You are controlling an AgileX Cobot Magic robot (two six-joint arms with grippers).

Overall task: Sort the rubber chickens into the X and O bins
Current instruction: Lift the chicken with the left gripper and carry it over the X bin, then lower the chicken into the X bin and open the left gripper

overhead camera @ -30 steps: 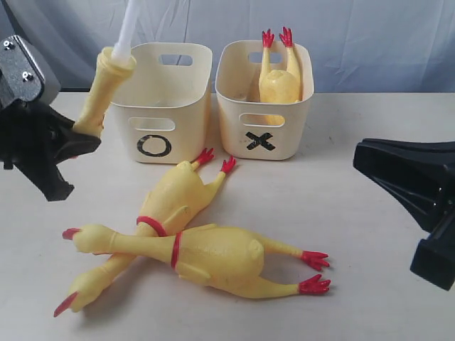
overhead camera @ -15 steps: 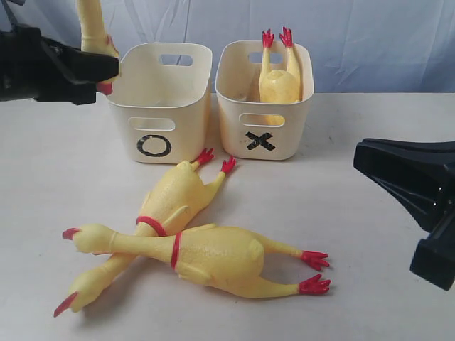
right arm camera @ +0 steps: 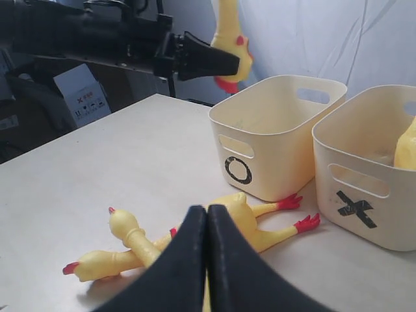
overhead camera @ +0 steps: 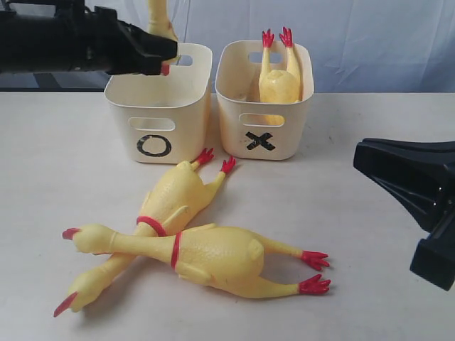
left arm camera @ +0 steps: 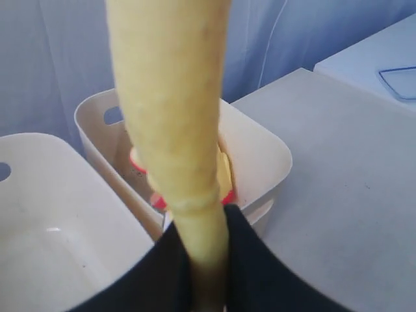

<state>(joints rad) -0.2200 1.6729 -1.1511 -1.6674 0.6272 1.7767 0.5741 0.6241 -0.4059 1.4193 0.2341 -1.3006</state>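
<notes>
1. Right, the pale surface [overhead camera: 64,163] fills most of my exterior view, with a bluish backdrop [overhead camera: 370,42] hanging behind it
2. My left arm [overhead camera: 57,39] reaches in high from the left, and the left claw [overhead camera: 163,55] is clenched on a chicken's neck, with its tips up by the rear rim of the O bin [overhead camera: 178,131]
3. The right claw [right arm camera: 207,218] is pressed fully together with nothing in it, held high over the right side of the surface, well apart from both bins
4. The O bin stands upright with the X bin [overhead camera: 234,138] just beside it on its right, both black marks facing my camera
5. In front of the bins two chickens lie crossed at the necks: the crosswise chicken [overhead camera: 213,259] stretches along the surface with its red feet to the right
6. The slanted chicken [overhead camera: 174,199] points its red feet up towards the gap between the bins, with its beak down at the near left
7. The binned chicken [overhead camera: 279,85] is head-down in the X bin, red feet poking above the rim
8. The gripped chicken [overhead camera: 161,20] rises out of the top of the view, with its red beak showing just under the claw tips
</notes>
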